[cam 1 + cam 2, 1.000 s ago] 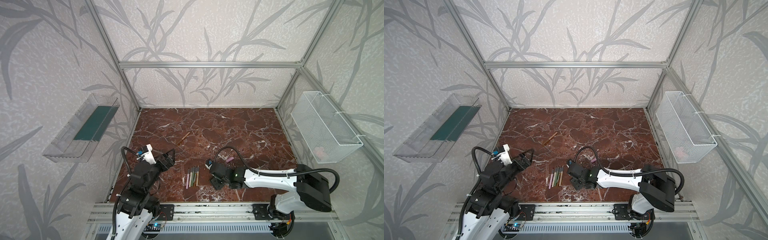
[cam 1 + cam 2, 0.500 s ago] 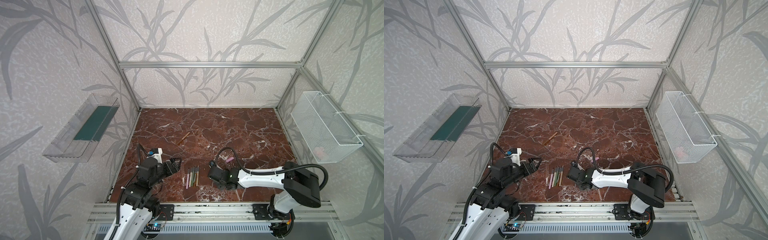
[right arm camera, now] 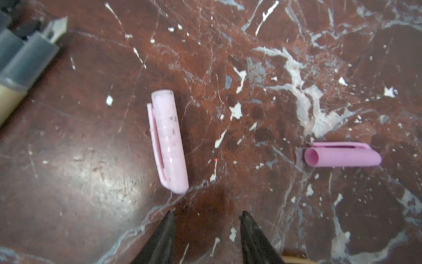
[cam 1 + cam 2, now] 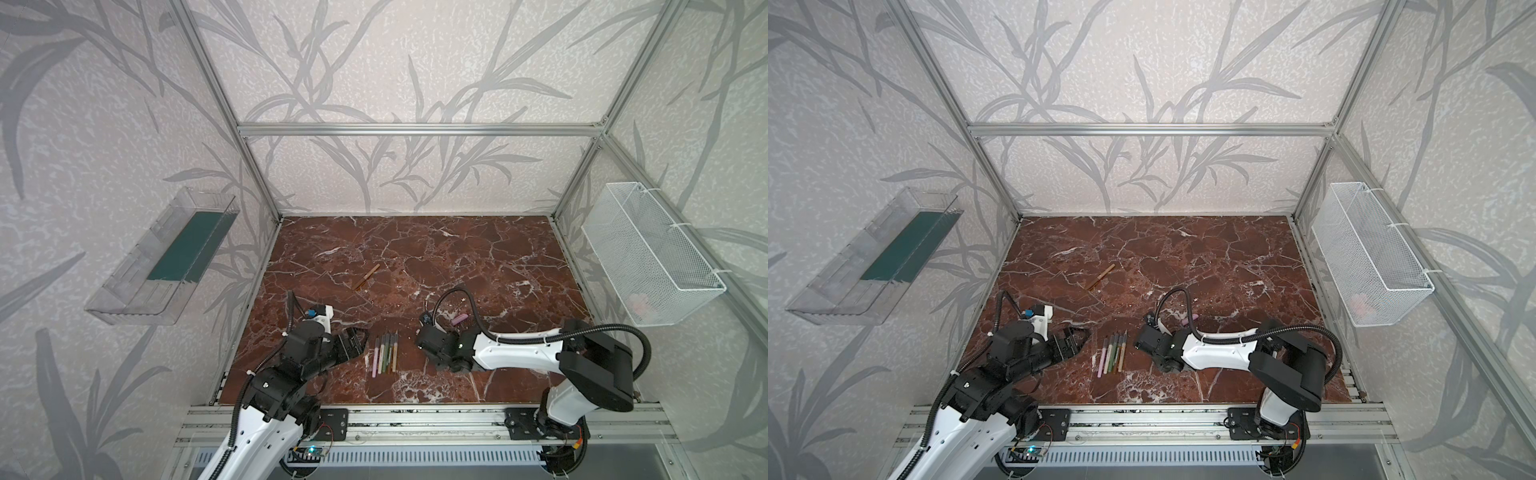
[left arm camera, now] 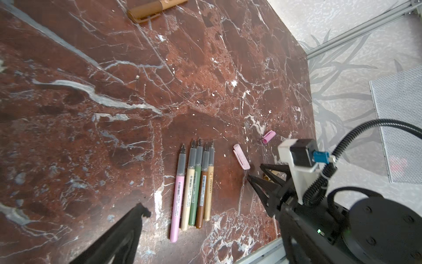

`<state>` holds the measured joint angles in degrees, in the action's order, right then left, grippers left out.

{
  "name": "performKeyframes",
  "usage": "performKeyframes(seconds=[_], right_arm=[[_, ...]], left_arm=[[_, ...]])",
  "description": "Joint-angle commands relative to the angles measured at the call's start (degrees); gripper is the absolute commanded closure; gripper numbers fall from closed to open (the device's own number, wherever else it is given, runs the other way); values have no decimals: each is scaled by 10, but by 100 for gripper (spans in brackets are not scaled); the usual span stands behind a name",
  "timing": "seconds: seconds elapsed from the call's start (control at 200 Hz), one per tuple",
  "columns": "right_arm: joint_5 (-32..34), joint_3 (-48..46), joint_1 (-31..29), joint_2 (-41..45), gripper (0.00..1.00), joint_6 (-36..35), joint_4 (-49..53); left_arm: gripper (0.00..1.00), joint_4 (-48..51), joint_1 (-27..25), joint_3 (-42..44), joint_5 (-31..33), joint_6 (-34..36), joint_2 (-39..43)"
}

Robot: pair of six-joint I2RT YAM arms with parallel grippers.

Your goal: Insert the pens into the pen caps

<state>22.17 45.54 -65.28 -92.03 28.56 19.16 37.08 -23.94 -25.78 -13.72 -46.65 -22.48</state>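
The red-brown marble worktop [image 4: 457,249], walled by leaf-patterned panels [image 4: 374,62], held five pens [image 4: 385,353] lower centre; left tool [image 4: 358,340] gaped wide, right tool [image 3: 206,219] stood tips apart

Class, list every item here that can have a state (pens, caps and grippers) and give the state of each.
Five pens in a row: uncapped, lying side by side, nibs exposed.
Brown pen: capped, lying alone farther back.
Pale pink cap: off, lying loose.
Brighter pink cap: off, lying loose, open end visible.
Left gripper: open, empty.
Right gripper: open, nothing between its tips.
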Motion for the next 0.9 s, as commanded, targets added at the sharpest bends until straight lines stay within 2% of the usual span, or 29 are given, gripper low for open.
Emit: performKeyframes(seconds=[0.0,0.165,0.315,0.51,0.625,0.76,0.895], right_arm=[[10,3,-24,15,48,6,16],[-5,44,-37,-34,43,-2,11],[22,64,-30,-75,42,-2,17],[39,63,-8,-88,54,-3,11],[46,59,16,-90,66,-5,12],[66,46,33,-73,66,-7,13],[47,40,52,-72,65,-13,-11]], left_arm=[[6,21,-2,-8,35,-9,5],[6,14,-3,-3,39,-11,16],[6,17,-3,-3,48,-7,32],[6,19,-3,-9,51,-4,32],[6,19,-2,-11,58,-2,31],[6,13,-2,-11,59,-2,31],[6,3,-3,-12,61,0,29]])
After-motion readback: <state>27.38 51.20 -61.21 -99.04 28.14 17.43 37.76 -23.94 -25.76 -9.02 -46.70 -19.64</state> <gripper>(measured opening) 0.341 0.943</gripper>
